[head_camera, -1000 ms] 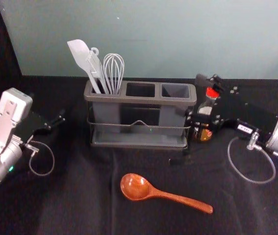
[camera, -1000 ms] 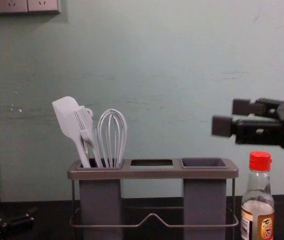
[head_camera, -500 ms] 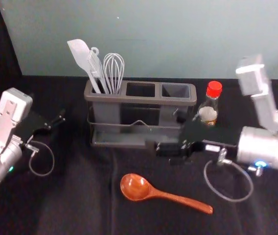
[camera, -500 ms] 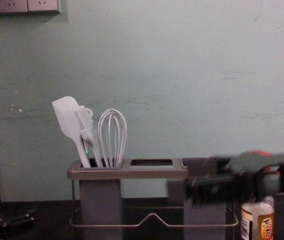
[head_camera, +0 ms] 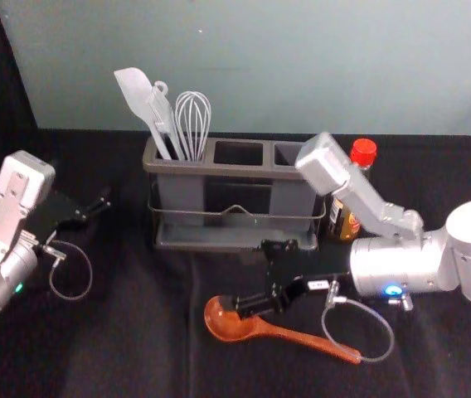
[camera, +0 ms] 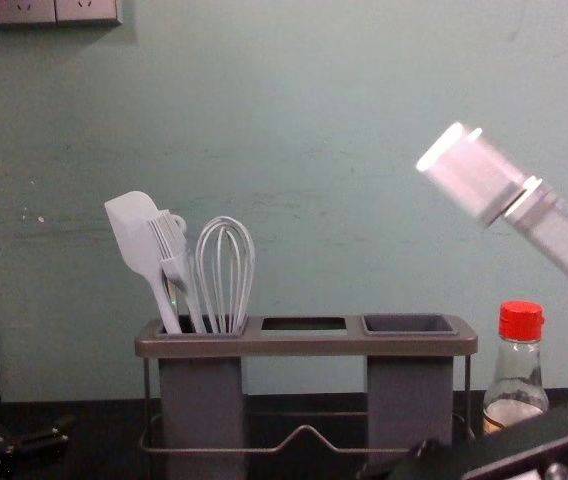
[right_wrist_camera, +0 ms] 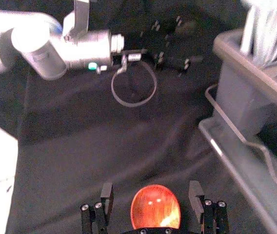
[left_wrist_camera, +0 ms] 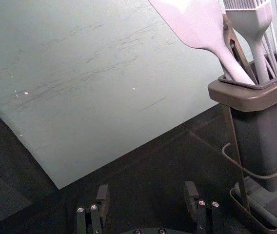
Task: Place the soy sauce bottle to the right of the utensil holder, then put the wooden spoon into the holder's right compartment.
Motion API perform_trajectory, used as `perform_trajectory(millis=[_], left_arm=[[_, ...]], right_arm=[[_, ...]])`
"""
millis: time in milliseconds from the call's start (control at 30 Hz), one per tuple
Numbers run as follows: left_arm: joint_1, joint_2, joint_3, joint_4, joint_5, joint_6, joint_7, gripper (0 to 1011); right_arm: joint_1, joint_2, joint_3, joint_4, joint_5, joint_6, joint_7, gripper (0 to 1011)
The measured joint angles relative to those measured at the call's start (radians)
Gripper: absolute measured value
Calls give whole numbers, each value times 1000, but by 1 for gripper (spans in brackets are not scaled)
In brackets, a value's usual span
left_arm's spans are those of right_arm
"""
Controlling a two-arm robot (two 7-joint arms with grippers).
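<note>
Right gripper (head_camera: pixel 248 275) out in front of the holder, low over the near cloth, its two fingers spread well apart. Wooden spoon (head_camera: pixel 229 319) beneath, lying on the dark cloth (head_camera: pixel 128 348); bowl to the left, handle slanting right and nearer the robot. Head view puts one fingertip over the bowl's edge; contact, cannot tell. Right wrist view has the bowl between the fingers, nothing clamped.

Left gripper (head_camera: pixel 103 201) parked off to the left of the holder, fingers apart in its own wrist view.

Farther out, utensil holder (head_camera: pixel 235 169), upright, three compartments in a row, wire rail (camera: pixel 344 450) across its front. Left compartment carries a pale spatula (camera: pixel 136 235), a brush (camera: pixel 171 250) and a whisk (camera: pixel 226 275), heads up.

Soy sauce bottle (head_camera: pixel 343 222), red cap, stands upright just beside the holder's right end.

Behind everything, grey-green wall (camera: pixel 314 120); socket plates (camera: pixel 39 12) high at left.
</note>
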Motion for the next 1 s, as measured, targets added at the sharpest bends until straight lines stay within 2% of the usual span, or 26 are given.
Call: perform_trajectory(millis=[33,133,233,467,633,1000], left_arm=[[0,0,0,0,0,0,0,1005],[0,0,0,0,0,0,0,1005],[0,0,0,0,0,0,0,1005],[0,0,0,0,0,0,0,1005],[0,0,0,0,0,0,0,1005],[0,0,0,0,0,0,0,1005]], right_arm=[[15,-4,-22,12,-12,7,6,1000],[37,-7,-52,24,-34,14,12,1000],[72,-14,-101,51,-65,21,32,1000],[119,-29,-163,91,-111,27,65,1000],[137,-42,-189,115,-128,28,81,1000],[156,-65,-213,155,-160,21,86,1000]])
